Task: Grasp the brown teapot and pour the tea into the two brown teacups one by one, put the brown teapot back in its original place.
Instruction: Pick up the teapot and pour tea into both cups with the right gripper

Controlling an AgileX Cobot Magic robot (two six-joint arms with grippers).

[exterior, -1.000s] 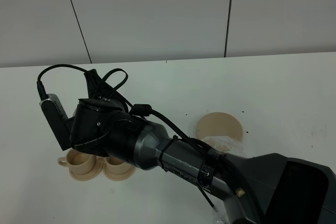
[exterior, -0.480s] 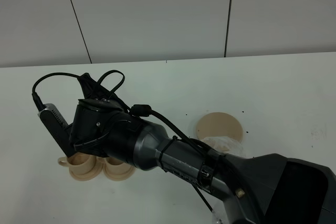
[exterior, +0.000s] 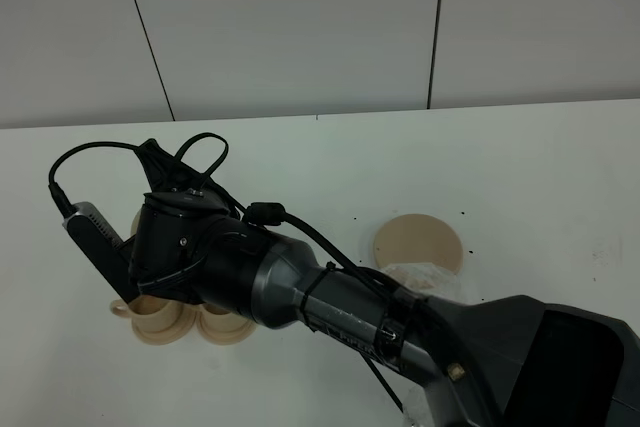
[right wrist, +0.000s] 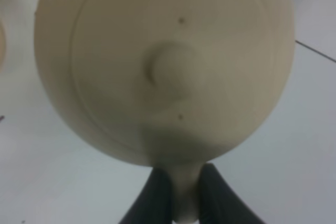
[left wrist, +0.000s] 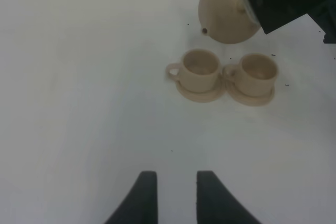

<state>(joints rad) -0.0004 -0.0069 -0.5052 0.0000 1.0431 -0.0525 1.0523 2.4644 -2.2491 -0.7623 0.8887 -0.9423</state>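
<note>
The right arm point(exterior: 300, 287) reaches across the bench point(exterior: 540, 167) to its left side, wrist rolled above the cups point(left wrist: 199, 67) point(left wrist: 258, 72). The right gripper point(right wrist: 185, 187) is clamped on the teapot point(left wrist: 226, 17) by its handle point(right wrist: 184, 205). The teapot hangs tilted over the cups, its spout point(left wrist: 205, 31) slanting down toward them. The left gripper point(left wrist: 176, 192) hovers well apart, parted and empty.

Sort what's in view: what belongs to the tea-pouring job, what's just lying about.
Job: brown teapot, held by the right gripper; two brown teacups; wide saucer disc, bare.
Lying about: crumpled clear wrap, perhaps plastic, beside the disc; left gripper, open and idle.
</note>
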